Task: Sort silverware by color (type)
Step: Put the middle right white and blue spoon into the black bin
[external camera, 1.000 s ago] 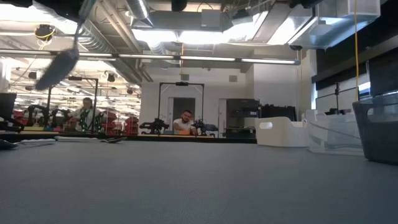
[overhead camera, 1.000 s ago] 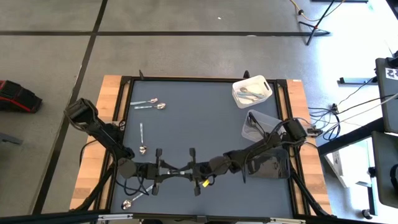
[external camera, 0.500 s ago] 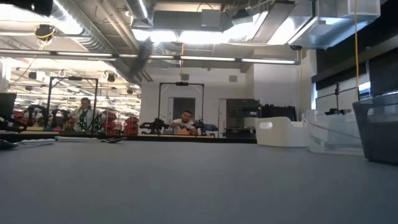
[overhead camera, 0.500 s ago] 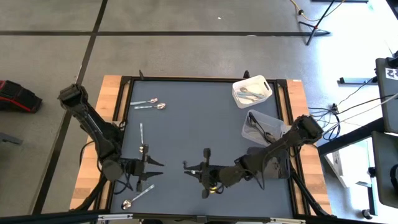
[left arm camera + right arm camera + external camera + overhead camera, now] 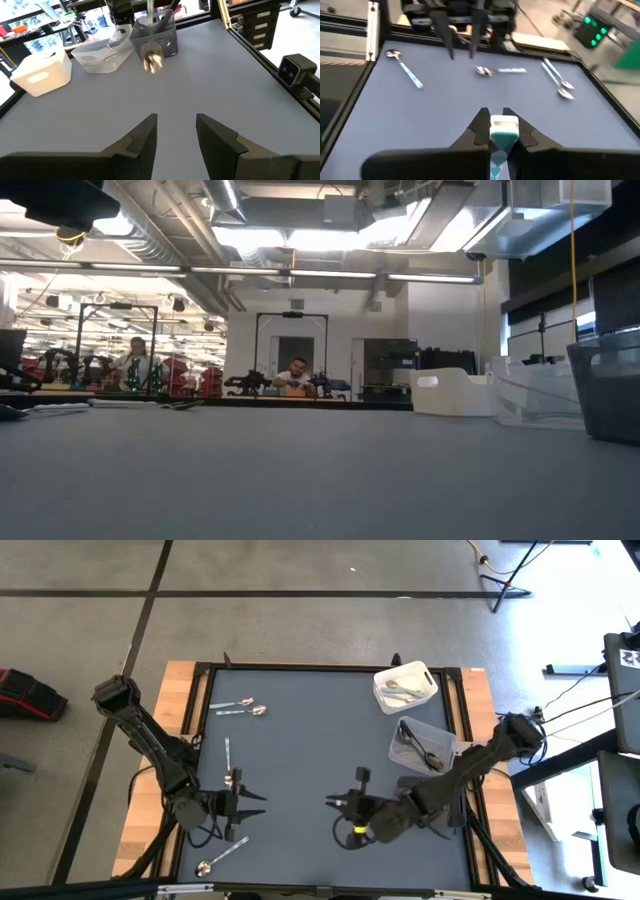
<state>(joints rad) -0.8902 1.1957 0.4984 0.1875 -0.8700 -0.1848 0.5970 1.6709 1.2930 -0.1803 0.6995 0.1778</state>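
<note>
While the right gripper (image 5: 340,808) hangs over the near middle of the grey table (image 5: 310,740), its fingers are clamped on the teal-and-white handle end of a slim spoon (image 5: 501,131), so the step in hand looks like a carry toward the bins. From the left wrist view the same spoon shows as a shiny silver bowl (image 5: 152,61) dangling under that arm (its colour is plain enough from there).

The left gripper (image 5: 251,804) waits well above the table near the left edge, fingers spread apart and holding nothing, near a silver spoon (image 5: 228,765) lying on the mat. Another silver spoon with a pale handle (image 5: 220,856) lies near the front left corner, and two more (image 5: 240,707) rest side by side at the far left.

Over on the right stand three bins: a white rectangular plastic bin (image 5: 406,686) with a few pieces in it, a clear plastic bin (image 5: 424,744) holding dark utensils, and a dark grey bin (image 5: 446,805) nearest the front, mostly hidden by the arm.

My guess is the next move needs the right arm to swing back across to a bin, probably the dark grey one, then let go squarely above it so the spoon doesn't catch the rim.
</note>
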